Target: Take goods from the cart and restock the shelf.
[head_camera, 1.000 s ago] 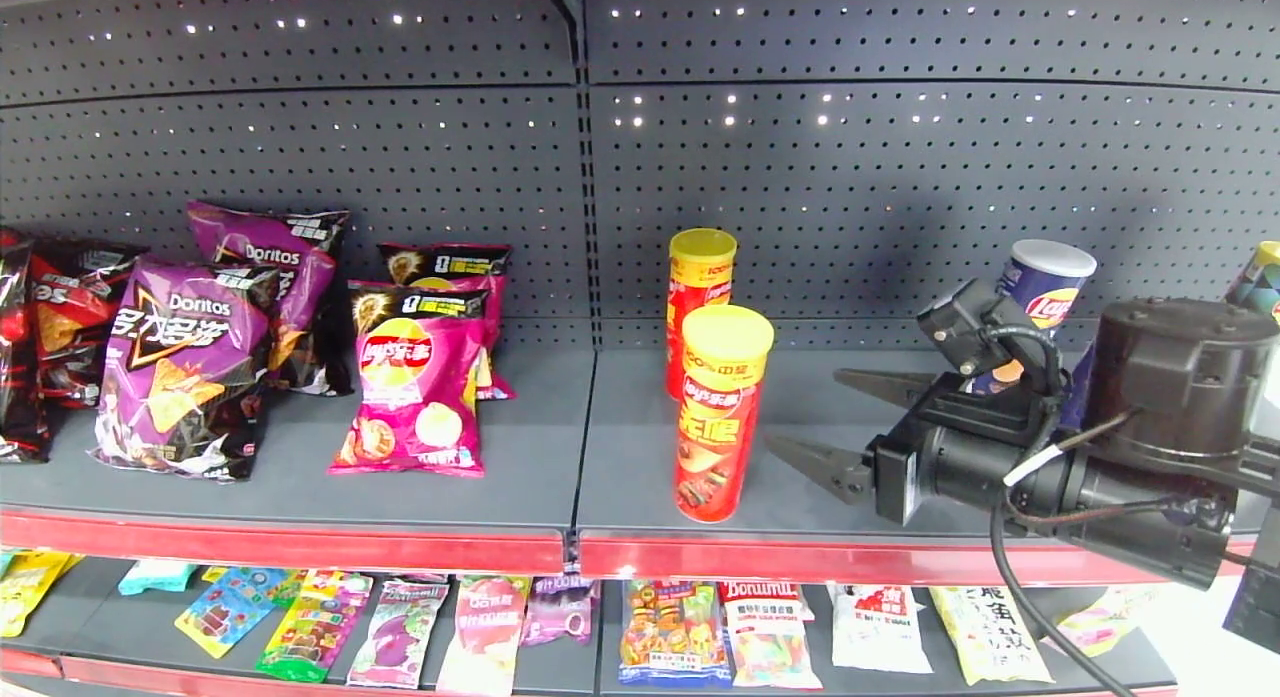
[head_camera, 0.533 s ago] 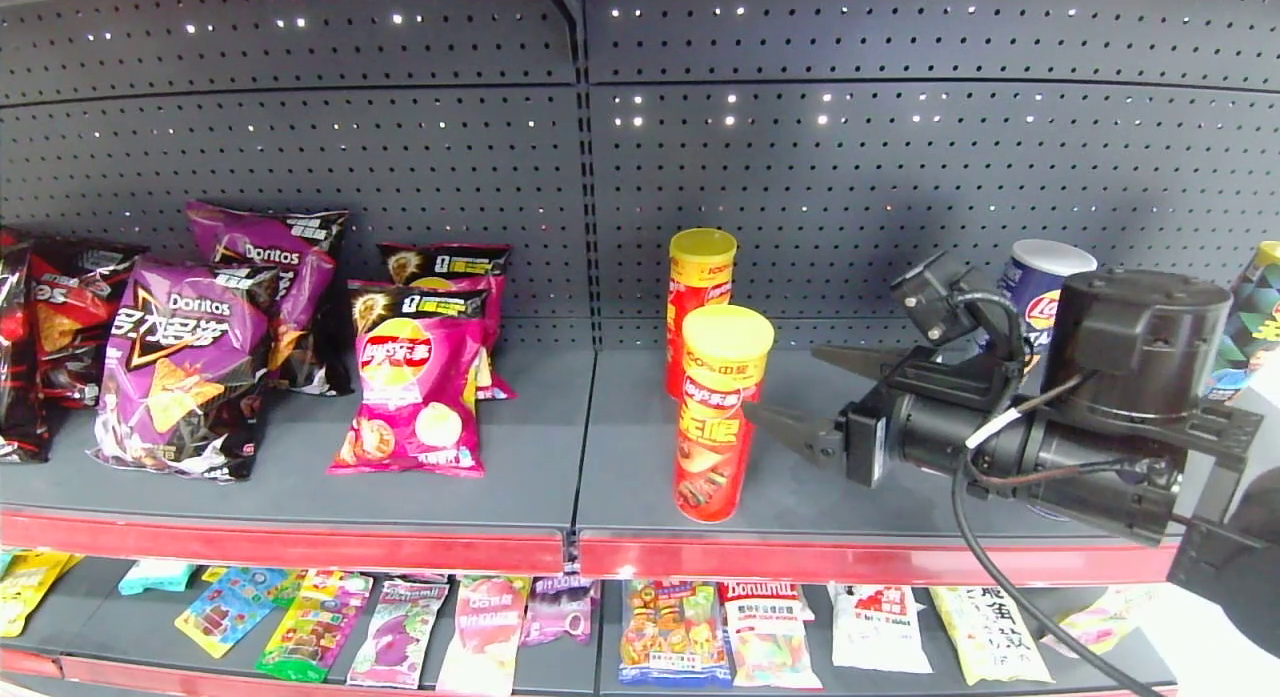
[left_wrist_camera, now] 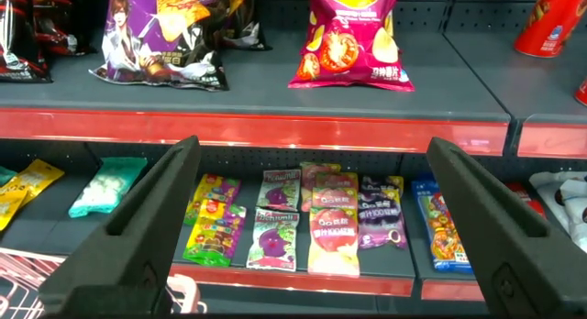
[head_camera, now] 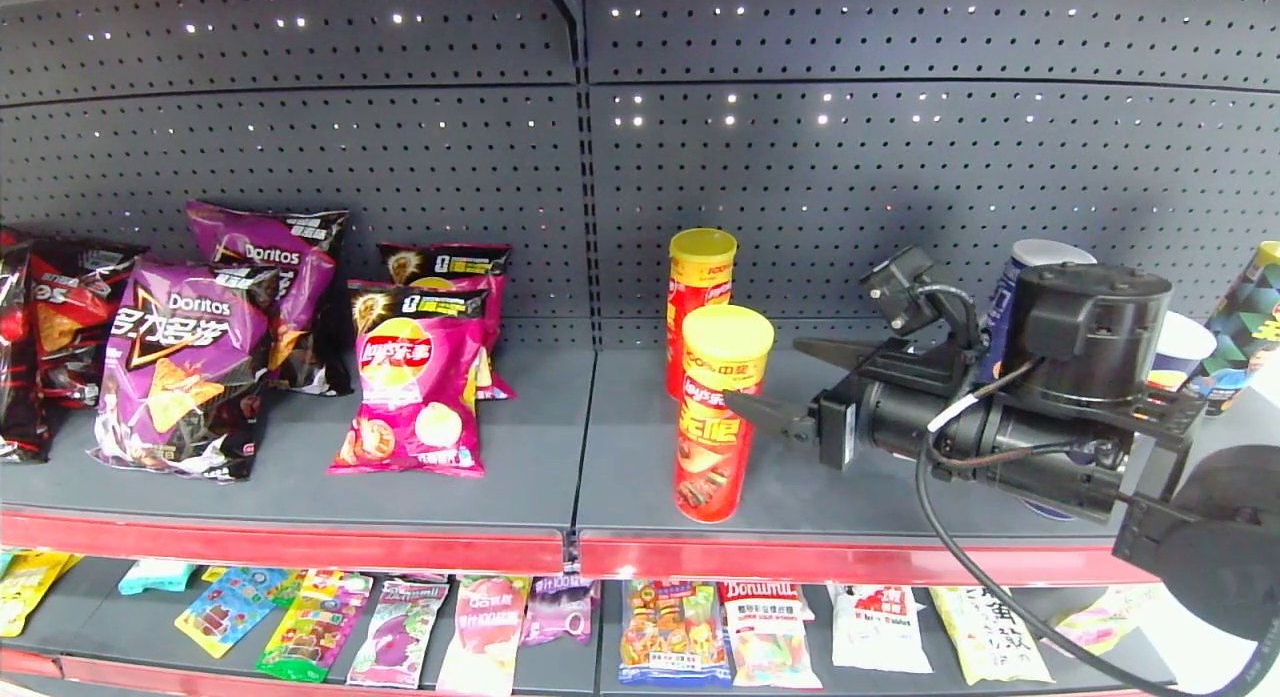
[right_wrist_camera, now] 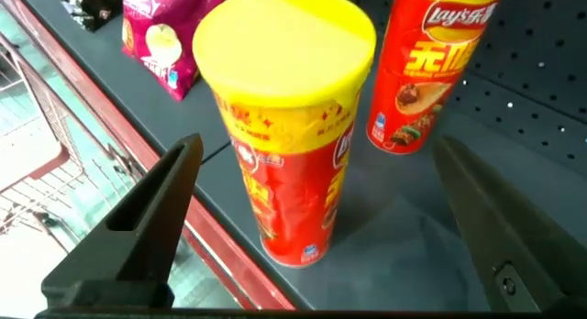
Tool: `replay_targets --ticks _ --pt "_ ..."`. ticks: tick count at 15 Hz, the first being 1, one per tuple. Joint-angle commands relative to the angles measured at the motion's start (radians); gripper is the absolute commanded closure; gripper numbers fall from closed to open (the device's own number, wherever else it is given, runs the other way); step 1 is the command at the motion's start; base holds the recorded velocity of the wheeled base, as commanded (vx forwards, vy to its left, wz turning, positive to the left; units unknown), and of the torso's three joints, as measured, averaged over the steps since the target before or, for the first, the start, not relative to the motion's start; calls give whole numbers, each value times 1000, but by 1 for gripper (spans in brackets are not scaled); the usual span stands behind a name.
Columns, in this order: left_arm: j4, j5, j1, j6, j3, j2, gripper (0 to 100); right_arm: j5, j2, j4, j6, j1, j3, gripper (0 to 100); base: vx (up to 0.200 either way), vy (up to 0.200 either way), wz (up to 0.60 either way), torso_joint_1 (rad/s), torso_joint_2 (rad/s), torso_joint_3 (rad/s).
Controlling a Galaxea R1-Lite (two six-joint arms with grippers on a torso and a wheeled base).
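- The right pincer [head_camera: 772, 375] hangs at the 3 o'clock side of the front can [head_camera: 720, 417], jaws spread wide and holding nothing. The near finger's tip sits just beside the can's wall (touching or not, I can't tell).
- That can stands upright on the shelf [head_camera: 300, 467], close to the red lip [head_camera: 800, 559] at its 6 o'clock. It's tall and narrow, so I'd guess an off-centre push would topple it over the lip toward the cart [right_wrist_camera: 37, 163].
- The rear can [head_camera: 700, 272] stands at 12 o'clock, close behind. The far finger could clip it if the pincer goes in too deep.
- A blue cup [head_camera: 1003, 292] stands behind the arm at about 2 o'clock, and a swing of the wrist might knock it.
- The left pincer [left_wrist_camera: 312, 149] is spread too, empty, facing the lower shelf's sweet packets [left_wrist_camera: 275, 232].
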Motion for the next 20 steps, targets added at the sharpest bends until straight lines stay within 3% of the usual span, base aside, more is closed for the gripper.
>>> replay_targets --ticks 1,20 --pt "0 0 0 -1 0 2 0 0 28 -12 0 -2 -2 0 0 0 0 0 0 0" --pt "0 0 0 -1 0 2 0 62 121 -182 32 -7 -19 0 0 0 0 0 0 0"
